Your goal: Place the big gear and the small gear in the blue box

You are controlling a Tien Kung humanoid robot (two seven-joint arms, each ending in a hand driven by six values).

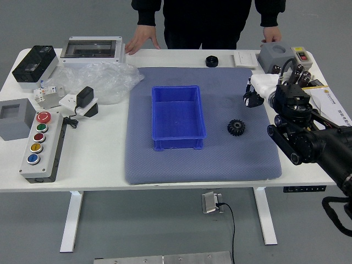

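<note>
Near the mat's right edge, my right hand [260,89], white with black parts, hangs over the mat beyond and to the right of a black toothed gear [236,127]. A gap separates the two. Whether the hand holds anything cannot be made out. That gear lies flat, right of the blue box [177,116], whose open inside shows only its bare blue floor. No second gear can be clearly made out, and the size class of this one is uncertain.
A person stands at the far side, both hands resting on the table edge. A black round piece [212,61] sits beyond the grey-blue mat [220,165]. Left are plastic wrap [104,80] and a button panel [43,144]; a grey block [275,56] stands back right.
</note>
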